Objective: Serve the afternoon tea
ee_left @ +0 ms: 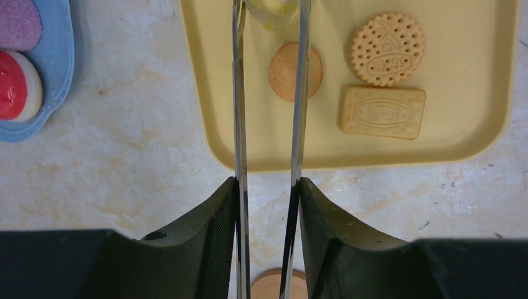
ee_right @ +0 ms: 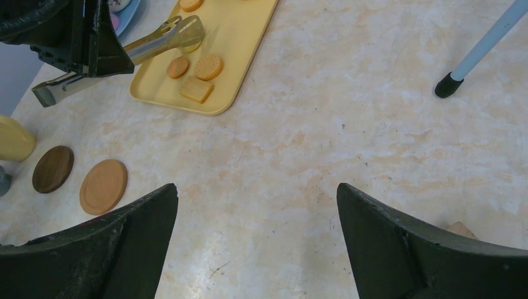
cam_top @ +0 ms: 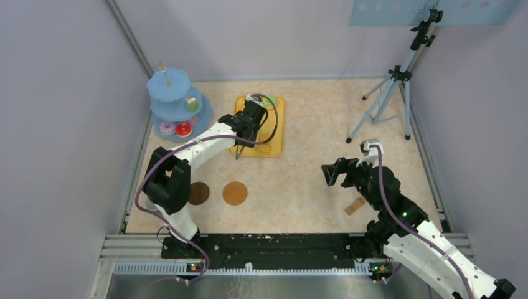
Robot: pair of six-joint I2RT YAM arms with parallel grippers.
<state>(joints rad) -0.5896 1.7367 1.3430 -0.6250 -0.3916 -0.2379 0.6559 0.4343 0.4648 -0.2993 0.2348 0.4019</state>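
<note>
Tongs (ee_left: pixel 238 93) are clenched between the fingers of the left gripper (ee_left: pixel 268 187). The blades run up the middle of the wrist view and seem to nip a yellowish piece (ee_left: pixel 274 11) at the top edge, over the tray (ee_left: pixel 473 137). Three biscuits (ee_left: pixel 387 48) lie on the tray, right of centre.

Seen from above, the stand (cam_top: pixel 171 93) is at upper left with cakes (cam_top: pixel 176 129) on its bottom tier. Two coasters (cam_top: pixel 235 193) lie at lower left. A yellow mug (ee_right: pixel 12 140) shows at the left edge of the right wrist view. The right gripper (ee_right: pixel 255 193) is spread wide, holding nothing, above the table (ee_right: pixel 373 143).

The step looks like moving sweets from tray to stand. The next move calls for a steady squeeze, a lift, then a swing left.

The biscuits bear pressed marks, but the lettering is unreadable.
</note>
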